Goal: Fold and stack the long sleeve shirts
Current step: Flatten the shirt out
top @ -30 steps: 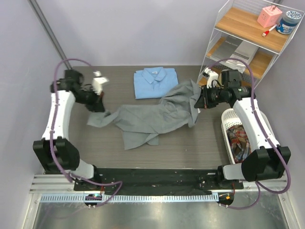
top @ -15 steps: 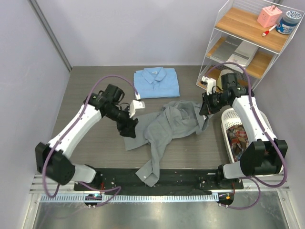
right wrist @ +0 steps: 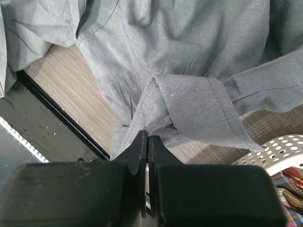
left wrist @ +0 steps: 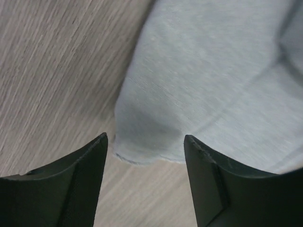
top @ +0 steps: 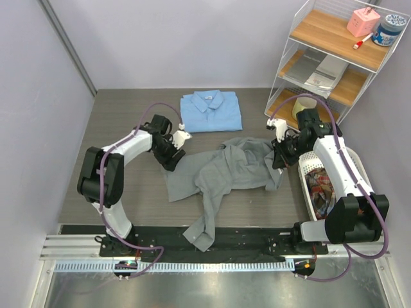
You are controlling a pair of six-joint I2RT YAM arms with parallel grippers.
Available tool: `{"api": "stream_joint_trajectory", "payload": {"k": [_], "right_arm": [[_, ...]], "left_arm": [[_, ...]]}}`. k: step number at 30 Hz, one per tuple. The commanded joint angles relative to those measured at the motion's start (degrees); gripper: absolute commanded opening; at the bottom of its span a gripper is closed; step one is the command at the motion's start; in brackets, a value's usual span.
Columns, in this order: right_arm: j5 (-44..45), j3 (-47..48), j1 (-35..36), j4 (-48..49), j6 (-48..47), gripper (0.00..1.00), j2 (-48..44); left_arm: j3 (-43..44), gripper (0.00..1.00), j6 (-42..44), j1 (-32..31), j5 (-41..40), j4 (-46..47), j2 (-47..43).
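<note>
Now the grey shirt (top: 225, 170) has been let go on the left. A second ago it was stretched out between both arms. Since then the left gripper (top: 173, 154) has been swung in towards the middle and its jaws have been parted. In the left wrist view a rounded hem of grey cloth (left wrist: 203, 71) is seen lying flat on the table (top: 128, 115) between the open fingers (left wrist: 71, 184), gripped by neither.

The right gripper (top: 277, 153) is kept clamped. In its wrist view a pleat of grey fabric (right wrist: 175, 47) is pinched tight between closed jaws.

The shirt is now bunched mid-table, and one sleeve (top: 199, 234) has been dragged over the near edge onto the black strip. So the spread has been lost, and a fresh grip on the left is probably needed before any fold is made.

The light blue shirt (top: 210, 112) is already folded at the far side of the table, collar away from the arms. It lies just beyond the grey heap and is ready to be stacked on.

To the right, a white perforated basket (right wrist: 279, 146) with plaid cloth (top: 319, 189) inside is pressed close to the right arm, and a wire shelf (top: 334, 61) stands behind it. Little room is left for pulling the cloth that way.
</note>
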Motion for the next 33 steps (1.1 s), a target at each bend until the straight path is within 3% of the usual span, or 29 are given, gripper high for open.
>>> {"api": "stream_joint_trajectory", "payload": {"k": [1, 4, 7, 11, 15, 17, 18, 19, 21, 24, 28, 32, 33], "right_arm": [[0.0, 0.5, -0.2, 0.0, -2.7, 0.01, -0.3], [-0.4, 3.1, -0.2, 0.3, -1.6, 0.01, 1.2], [0.2, 6.3, -0.3, -2.8, -3.2, 0.01, 1.5], [1.8, 0.7, -0.2, -3.7, -6.6, 0.01, -1.4], [0.5, -3.5, 1.1, 3.9, -1.3, 0.01, 2.0], [0.3, -2.8, 2.4, 7.4, 1.8, 0.01, 5.2], [1.0, -2.3, 2.8, 9.0, 3.0, 0.01, 8.1], [1.5, -1.0, 3.1, 9.5, 3.6, 0.01, 9.7], [2.5, 0.0, 3.2, 10.6, 4.0, 0.01, 11.5], [2.1, 1.6, 3.2, 9.8, 3.8, 0.01, 13.0], [1.1, 2.6, 3.1, 9.6, 3.9, 0.01, 13.4], [2.4, 3.2, 3.2, 9.5, 3.1, 0.01, 14.9], [2.4, 3.4, 3.3, 9.1, 3.0, 0.01, 15.2]], "left_arm": [[-1.1, 0.51, 1.6, -2.0, -6.5, 4.5, 2.9], [0.9, 0.00, 2.8, -0.1, -5.6, -0.2, 2.5], [8.5, 0.00, 6.2, 8.3, -2.0, -10.1, 0.1], [15.8, 0.00, 12.9, 21.0, -0.3, -18.2, -2.7], [15.5, 0.00, 15.4, 22.7, -0.6, -19.6, -1.5], [15.3, 0.11, 12.3, 22.7, 1.1, -19.2, -0.1], [15.2, 0.26, 11.0, 22.7, 1.6, -18.6, 0.3], [15.4, 0.33, 10.4, 22.7, 2.3, -19.0, 0.3], [15.5, 0.50, 13.3, 22.7, 11.0, -23.0, -1.8], [12.2, 0.66, 17.9, 19.0, 20.7, -26.0, -9.4], [6.0, 0.69, 15.6, 1.0, 20.9, -22.0, -14.4], [1.7, 0.71, 5.7, -11.1, 19.6, -8.7, -13.0], [1.9, 0.76, 4.3, -13.2, 19.2, -5.5, -10.9]]}}
